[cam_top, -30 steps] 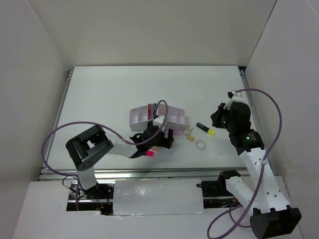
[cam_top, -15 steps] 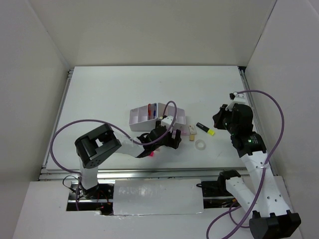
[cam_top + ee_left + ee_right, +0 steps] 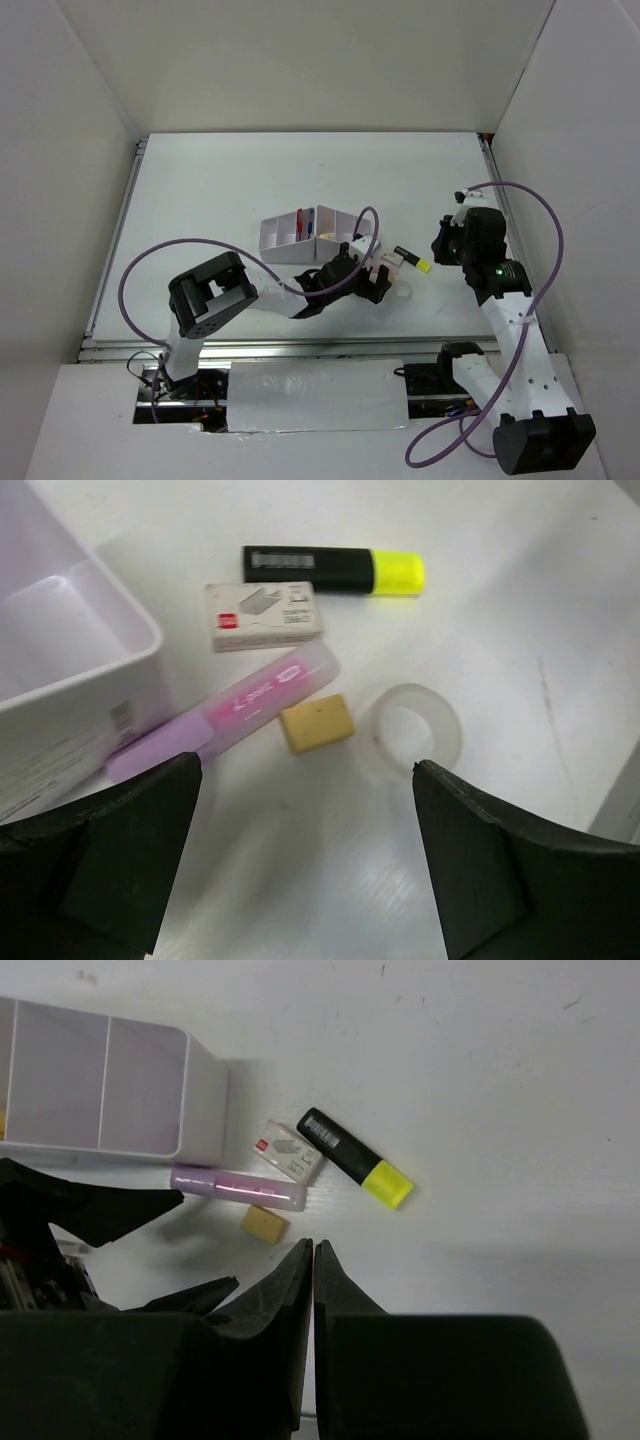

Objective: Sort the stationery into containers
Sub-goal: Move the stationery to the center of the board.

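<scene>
My left gripper (image 3: 372, 282) (image 3: 307, 775) is open and empty, low over the table just right of the white organiser (image 3: 285, 240) (image 3: 70, 670). Just ahead of its fingers lie a purple marker (image 3: 225, 715), a tan eraser (image 3: 317, 723) and a clear tape ring (image 3: 410, 732). Beyond them are a cream box (image 3: 265, 615) and a black-yellow highlighter (image 3: 335, 570) (image 3: 412, 260). My right gripper (image 3: 447, 240) (image 3: 314, 1248) is shut and empty, raised above the same items: the marker (image 3: 238, 1186), eraser (image 3: 265, 1224) and highlighter (image 3: 355, 1157). The black-pink highlighter is hidden.
The organiser holds a red and a blue item in its middle compartments (image 3: 308, 222). The left arm lies along the table in front of the organiser. Grey walls close in the table at left, right and back.
My left gripper has swept right along the organiser's front, from beside a pink-capped highlighter to the cluster of items. The highlighter no longer shows. The right gripper has shifted slightly.
</scene>
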{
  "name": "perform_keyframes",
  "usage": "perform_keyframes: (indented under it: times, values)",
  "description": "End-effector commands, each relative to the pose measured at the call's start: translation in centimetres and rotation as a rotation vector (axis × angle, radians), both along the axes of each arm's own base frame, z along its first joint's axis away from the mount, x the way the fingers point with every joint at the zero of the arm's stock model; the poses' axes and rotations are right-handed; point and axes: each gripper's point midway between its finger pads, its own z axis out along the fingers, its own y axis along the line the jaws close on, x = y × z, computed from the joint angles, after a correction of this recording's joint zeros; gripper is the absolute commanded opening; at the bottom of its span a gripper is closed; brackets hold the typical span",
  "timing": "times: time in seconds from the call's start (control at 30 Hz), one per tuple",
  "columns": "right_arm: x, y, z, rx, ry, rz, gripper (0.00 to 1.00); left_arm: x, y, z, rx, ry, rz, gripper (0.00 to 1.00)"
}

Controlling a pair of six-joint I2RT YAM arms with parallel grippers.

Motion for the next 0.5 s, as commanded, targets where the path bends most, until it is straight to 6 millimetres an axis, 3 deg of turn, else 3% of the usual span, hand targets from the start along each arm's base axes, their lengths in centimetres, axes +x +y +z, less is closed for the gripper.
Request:
perform_keyframes:
  times: [0.0, 0.07, 0.13, 0.17, 0.2, 0.23, 0.27, 0.33, 0.37, 0.4, 0.43, 0.47]
  values:
    - [0.1, 0.3, 0.9, -0.039, 0.006, 0.093, 0.15, -0.5, -2.3, 4.4, -0.103, -0.096, -0.065, 0.99]
    - [0.0, 0.6, 0.8, -0.076, 0.015, 0.17, 0.17, -1.8, -2.4, 4.9, -0.094, -0.115, -0.102, 0.99]
    - [0.0, 1.2, 0.6, -0.086, 0.038, 0.239, 0.18, -2.9, -2.1, 7.1, -0.123, -0.137, -0.132, 0.99]
    - [0.3, 1.2, 0.3, -0.118, 0.05, 0.28, 0.16, -3.4, -1.4, 7.0, -0.112, -0.136, -0.148, 0.99]
    - [0.3, 1.3, 0.3, -0.126, 0.055, 0.302, 0.15, -3.9, -0.9, 9.0, -0.129, -0.153, -0.163, 0.99]
    - [0.6, 1.6, 0.7, -0.13, 0.046, 0.339, 0.15, -4.6, -0.5, 9.6, -0.127, -0.157, -0.193, 0.99]
    - [0.9, 1.7, 0.3, -0.157, 0.056, 0.382, 0.16, -5.1, 0.3, 12.1, -0.149, -0.191, -0.212, 0.99]
    - [1.6, 2.2, 0.3, -0.174, 0.056, 0.453, 0.17, -6.5, 1.5, 13.6, -0.149, -0.166, -0.308, 0.97]
    - [1.6, 2.5, 0.1, -0.174, 0.062, 0.48, 0.2, -7.5, 2.7, 17.6, -0.219, -0.208, -0.349, 0.95]
    - [1.7, 2.8, 0.1, -0.172, 0.062, 0.508, 0.22, -8.0, 3.6, 19.3, -0.241, -0.231, -0.379, 0.94]
    - [1.7, 3.6, -0.4, -0.157, 0.073, 0.559, 0.25, -9.5, 4.9, 22.9, -0.288, -0.309, -0.431, 0.94]
    - [1.5, 4.1, -0.8, -0.146, 0.084, 0.59, 0.28, -10.0, 5.6, 24.2, -0.292, -0.327, -0.438, 0.95]
